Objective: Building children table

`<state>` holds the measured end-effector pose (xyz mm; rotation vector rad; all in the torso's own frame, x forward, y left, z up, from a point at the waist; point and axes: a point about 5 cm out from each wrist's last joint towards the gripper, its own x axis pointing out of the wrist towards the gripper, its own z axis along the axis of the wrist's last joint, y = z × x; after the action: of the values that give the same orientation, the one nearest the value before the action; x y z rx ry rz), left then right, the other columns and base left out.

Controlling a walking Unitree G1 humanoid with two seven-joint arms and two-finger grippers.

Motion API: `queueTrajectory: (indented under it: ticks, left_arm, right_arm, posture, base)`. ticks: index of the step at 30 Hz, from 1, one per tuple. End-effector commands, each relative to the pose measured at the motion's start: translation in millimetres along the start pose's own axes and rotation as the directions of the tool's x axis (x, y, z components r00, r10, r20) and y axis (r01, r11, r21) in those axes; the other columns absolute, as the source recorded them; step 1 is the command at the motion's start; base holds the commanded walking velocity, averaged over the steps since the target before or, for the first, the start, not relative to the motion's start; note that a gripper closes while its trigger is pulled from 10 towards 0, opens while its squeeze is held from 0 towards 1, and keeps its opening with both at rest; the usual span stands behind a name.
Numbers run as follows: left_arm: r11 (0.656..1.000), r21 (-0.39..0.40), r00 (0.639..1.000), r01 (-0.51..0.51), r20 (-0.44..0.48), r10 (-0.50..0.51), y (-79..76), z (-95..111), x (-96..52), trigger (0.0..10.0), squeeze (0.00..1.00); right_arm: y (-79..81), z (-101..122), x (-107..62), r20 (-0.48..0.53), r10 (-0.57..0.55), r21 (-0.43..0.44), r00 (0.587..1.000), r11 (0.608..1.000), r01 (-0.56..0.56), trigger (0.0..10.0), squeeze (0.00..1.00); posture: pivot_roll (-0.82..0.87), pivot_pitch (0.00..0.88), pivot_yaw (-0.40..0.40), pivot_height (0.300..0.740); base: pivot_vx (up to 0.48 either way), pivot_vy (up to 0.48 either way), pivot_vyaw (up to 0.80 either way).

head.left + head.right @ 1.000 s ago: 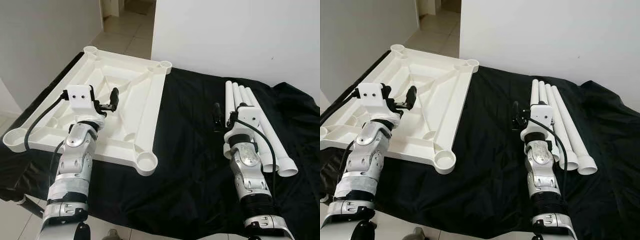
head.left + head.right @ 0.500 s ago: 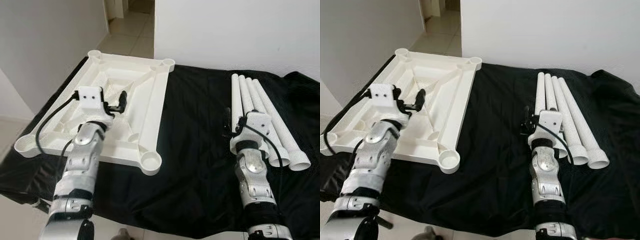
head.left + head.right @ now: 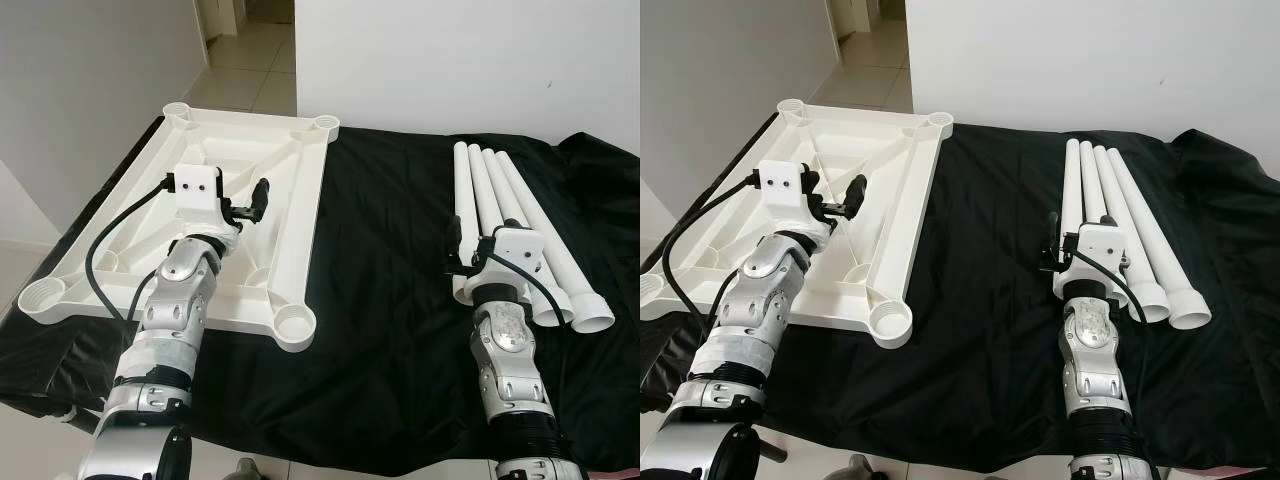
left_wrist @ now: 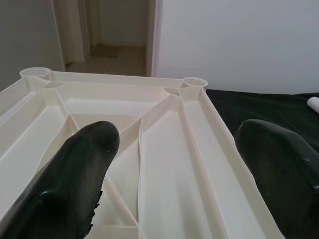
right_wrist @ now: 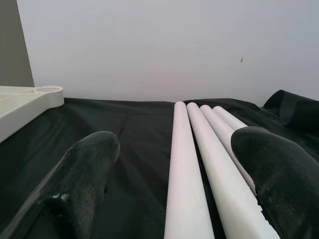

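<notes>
Two silver arms reach forward from the near edge over a surface draped in a black cloth (image 3: 380,300). Left arm: its wrist carries a white camera block, and the left gripper (image 3: 262,192) hovers above the ribbed underside of the white plastic tabletop (image 3: 300,200); in the left wrist view the two black fingers (image 4: 75,169) stand wide apart with nothing between them, the tabletop's diagonal ribs visible in the gap. Right arm: the right gripper (image 3: 453,235) hangs over the near part of the table legs (image 3: 490,200); in the right wrist view its fingers (image 5: 79,179) are likewise spread wide and empty, with the legs running away between and ahead of them.

Tabletop: a square moulded panel lying upside down on the left half of the cloth, with a round leg socket at each corner; the near right socket (image 3: 293,323) lies closest to the cloth's centre, and the far right socket (image 3: 326,123) sits near the wall. Legs: four white tubes lying side by side, touching, on the right half of the cloth, well apart from the tabletop, their wider open ends toward the robot.

Beyond the surface stands a white wall (image 3: 470,60); to its left a doorway opens onto a tiled floor (image 3: 245,70).
</notes>
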<state>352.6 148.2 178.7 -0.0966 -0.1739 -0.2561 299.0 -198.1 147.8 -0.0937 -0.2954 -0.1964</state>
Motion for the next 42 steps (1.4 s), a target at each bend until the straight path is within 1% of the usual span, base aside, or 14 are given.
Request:
queueTrajectory:
  ticks: [1,7,13,21,26,28,31,36,37,42]
  left_arm:
    - [0.996,-0.004,0.996,0.089,-0.023,-0.089,-2.7,-4.4,-4.5,10.0,0.00]
    - [0.996,-0.012,0.996,0.086,-0.033,-0.087,-2.3,-7.1,-4.8,10.0,0.00]
    - [0.996,-0.014,0.995,0.088,-0.040,-0.088,-2.0,-8.5,-4.0,10.0,0.00]
    - [0.996,-0.001,0.995,0.093,-0.042,-0.093,-1.7,-7.2,-1.9,10.0,0.00]
    - [0.994,-0.012,0.993,0.107,-0.041,-0.108,-6.7,-7.2,-1.3,10.0,0.00]
    - [0.993,-0.008,0.992,0.122,-0.036,-0.122,-9.9,-6.9,-1.0,10.0,0.00]
    - [0.988,0.034,0.989,0.149,-0.027,-0.148,-14.4,-4.7,0.6,10.0,0.00]
    - [0.980,0.064,0.982,0.186,-0.030,-0.185,-17.1,-3.8,0.8,10.0,0.00]
    - [0.977,0.084,0.981,0.195,-0.032,-0.193,-17.7,-3.3,1.1,10.0,0.00]
    - [0.967,0.099,0.972,0.233,-0.032,-0.231,-22.5,-0.6,3.8,10.0,0.00]
  right_arm:
    - [5.2,1.1,-3.7,-0.002,0.017,-0.003,1.000,1.000,-0.017,10.0,0.00]
    - [1.6,-0.6,-5.7,-0.015,0.005,-0.007,1.000,1.000,-0.005,10.0,0.00]
    - [-1.3,-1.6,-5.6,-0.020,-0.009,-0.010,1.000,1.000,0.008,10.0,0.00]
    - [2.2,-2.7,-5.9,-0.023,-0.007,-0.008,1.000,1.000,0.007,10.0,0.00]
    - [1.1,-1.9,-6.3,-0.023,-0.011,-0.014,1.000,1.000,0.010,10.0,0.00]
    - [-0.2,-1.8,-6.7,-0.023,-0.014,-0.016,1.000,1.000,0.014,10.0,0.00]
    - [0.0,-2.0,-6.4,-0.022,-0.017,-0.017,1.000,1.000,0.016,10.0,0.00]
    - [-1.1,-1.9,-4.9,-0.022,-0.025,-0.016,0.999,1.000,0.024,10.0,0.00]
    - [-2.0,-2.1,-4.3,-0.023,-0.029,-0.018,0.999,0.999,0.029,10.0,0.00]
    - [-8.5,-1.1,-0.8,-0.020,-0.058,-0.032,0.998,0.998,0.058,10.0,0.00]
  posture:
    - [-0.08,0.000,0.037,0.740]
    - [-0.07,0.000,0.038,0.740]
    - [-0.08,0.000,0.043,0.740]
    - [-0.07,0.000,0.045,0.740]
    - [-0.08,0.000,0.052,0.740]
    - [-0.08,0.000,0.053,0.740]
    - [-0.08,0.000,0.053,0.740]
    - [-0.08,0.000,0.053,0.740]
    - [-0.08,0.000,0.051,0.740]
    - [-0.07,0.000,0.046,0.740]
  base:
    - [0.000,0.000,0.00]
    - [0.000,0.084,0.00]
    - [0.000,0.361,0.00]
    - [0.000,0.439,0.00]
    - [0.000,0.387,0.00]
    - [0.000,0.000,0.00]
    - [0.000,0.000,0.00]
    - [0.000,0.000,0.00]
    - [0.000,0.000,0.00]
    - [0.000,0.000,0.00]
